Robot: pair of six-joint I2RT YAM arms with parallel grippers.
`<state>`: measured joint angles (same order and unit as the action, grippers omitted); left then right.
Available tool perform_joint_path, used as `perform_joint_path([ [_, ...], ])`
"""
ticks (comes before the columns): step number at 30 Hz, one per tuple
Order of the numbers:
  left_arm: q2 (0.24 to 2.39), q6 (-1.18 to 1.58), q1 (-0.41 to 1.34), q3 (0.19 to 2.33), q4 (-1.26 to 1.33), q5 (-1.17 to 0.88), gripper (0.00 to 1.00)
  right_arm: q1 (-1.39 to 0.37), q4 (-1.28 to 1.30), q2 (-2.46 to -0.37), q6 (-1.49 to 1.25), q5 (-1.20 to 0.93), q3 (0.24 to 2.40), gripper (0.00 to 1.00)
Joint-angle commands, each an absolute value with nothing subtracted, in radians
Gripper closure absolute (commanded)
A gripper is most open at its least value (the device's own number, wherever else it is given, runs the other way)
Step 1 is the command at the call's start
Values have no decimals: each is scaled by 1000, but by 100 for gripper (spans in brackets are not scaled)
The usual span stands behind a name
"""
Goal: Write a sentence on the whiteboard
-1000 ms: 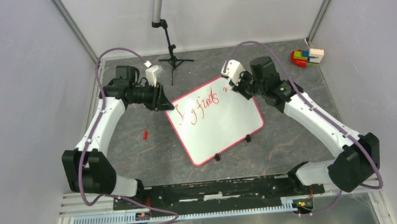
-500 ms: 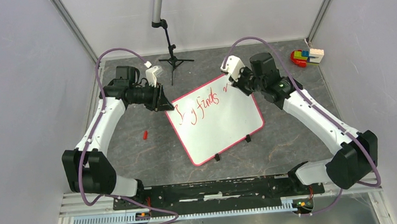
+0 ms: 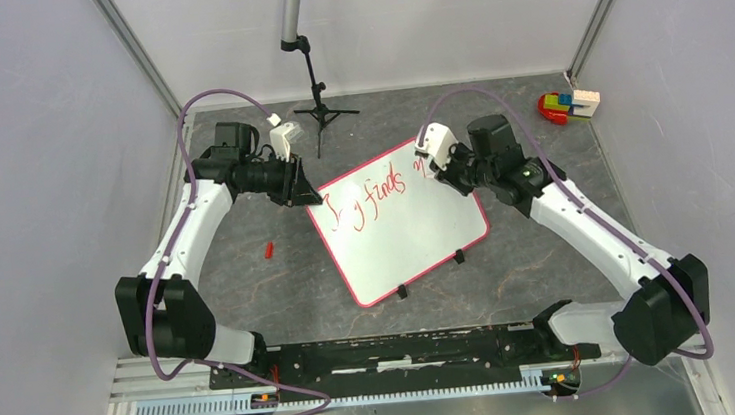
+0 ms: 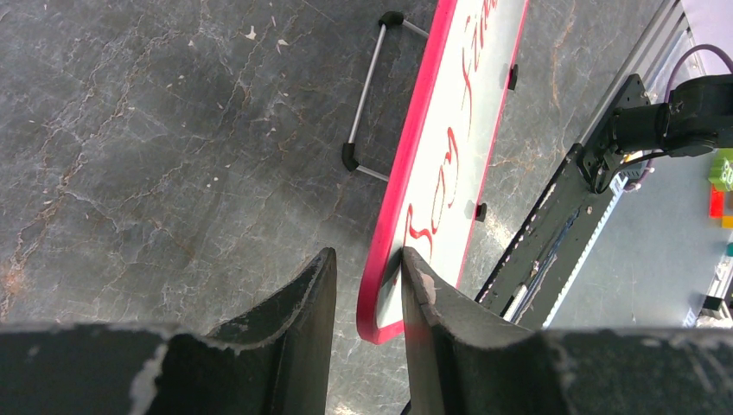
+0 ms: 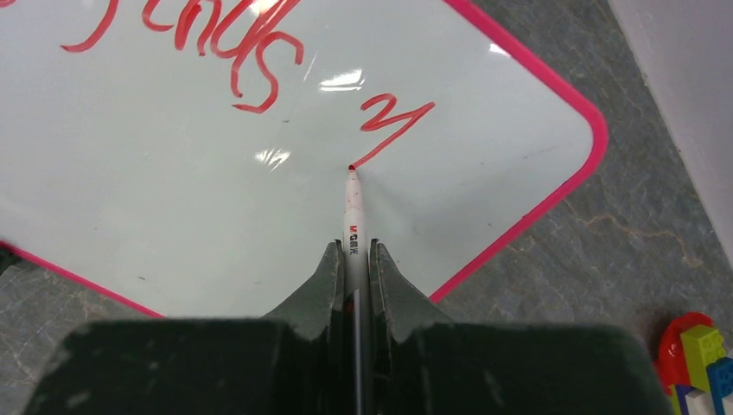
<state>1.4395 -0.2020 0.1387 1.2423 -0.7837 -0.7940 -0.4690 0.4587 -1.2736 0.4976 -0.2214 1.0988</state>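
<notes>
The whiteboard (image 3: pixel 416 238) lies tilted on the grey table, red-framed, with two black clip feet on its near edge. The sentence (image 3: pixel 374 195) runs in red cursive along its far part. My right gripper (image 3: pixel 446 166) is shut on a white marker (image 5: pixel 353 220). The marker's red tip touches the whiteboard (image 5: pixel 173 199) at the end of a fresh zigzag stroke (image 5: pixel 393 121) after the sentence (image 5: pixel 233 43). My left gripper (image 3: pixel 299 193) straddles the board's far left corner (image 4: pixel 380 285). Its jaws are a little apart, one finger (image 4: pixel 419 285) on the white face, a thin gap at the other.
A small red cap (image 3: pixel 269 248) lies on the table left of the board. A black tripod stand (image 3: pixel 317 96) is at the back. Coloured toy bricks (image 3: pixel 567 105) sit at the back right, also in the right wrist view (image 5: pixel 696 363). A thin metal rod (image 4: pixel 364 91) lies behind the board's edge.
My right gripper has moved slightly toward the near side with the marker. The small tick after "finds" has grown into a zigzag stroke. The left arm and board have not moved.
</notes>
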Motion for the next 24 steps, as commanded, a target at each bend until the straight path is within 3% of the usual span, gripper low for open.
perform_joint_path([
  [1,1433,-228,138,1241,-782,-808,60,-482,473,-1240,482,-268,1066,100],
  [12,1428,-226,138,1242,-782,-804,60,-523,471,-1285,453,-282,1206,100],
  [24,1435,-224,139,1249,-782,-808,60,-383,486,-1281,481,-269,1241,100],
])
